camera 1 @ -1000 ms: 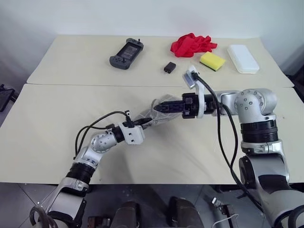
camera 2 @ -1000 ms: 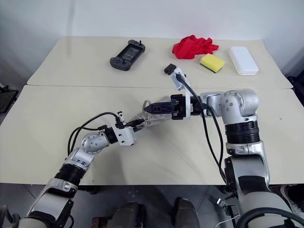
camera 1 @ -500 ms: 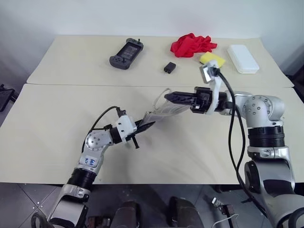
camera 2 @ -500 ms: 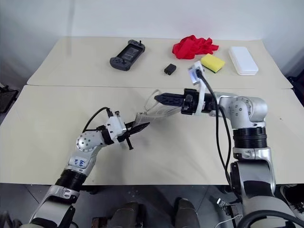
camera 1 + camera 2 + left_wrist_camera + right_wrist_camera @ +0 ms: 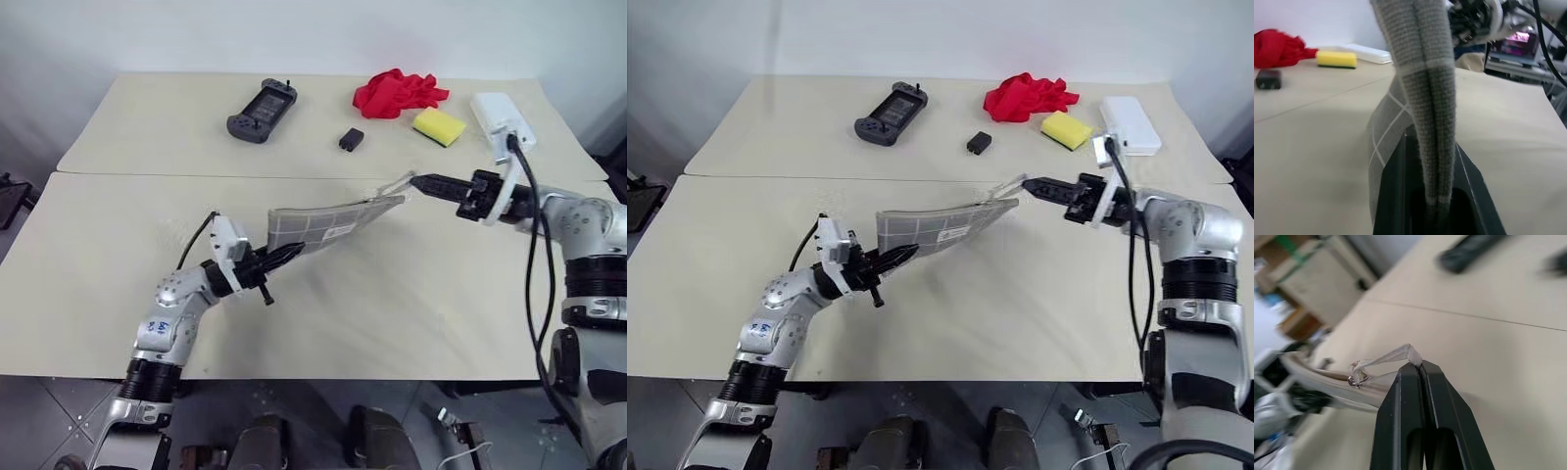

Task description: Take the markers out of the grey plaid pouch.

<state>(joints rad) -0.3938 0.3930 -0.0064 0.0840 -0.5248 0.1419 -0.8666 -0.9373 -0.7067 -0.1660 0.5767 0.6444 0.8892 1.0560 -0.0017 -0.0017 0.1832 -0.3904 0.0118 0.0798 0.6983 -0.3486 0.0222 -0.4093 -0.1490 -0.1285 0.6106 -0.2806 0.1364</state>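
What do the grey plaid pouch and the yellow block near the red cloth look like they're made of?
The grey plaid pouch looks like woven fabric, matte: the left wrist view shows a coarse knit-like texture with white grid lines, and it sags between the grippers. The yellow block looks like a foam sponge, soft and matte, though its surface is too small to confirm.

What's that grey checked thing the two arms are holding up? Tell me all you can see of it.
The grey plaid pouch is flat woven fabric with white grid lines and a small white label. It hangs stretched above the table, tilted. The left end effector is shut on its lower end; the right end effector is shut on the pale corner loop.
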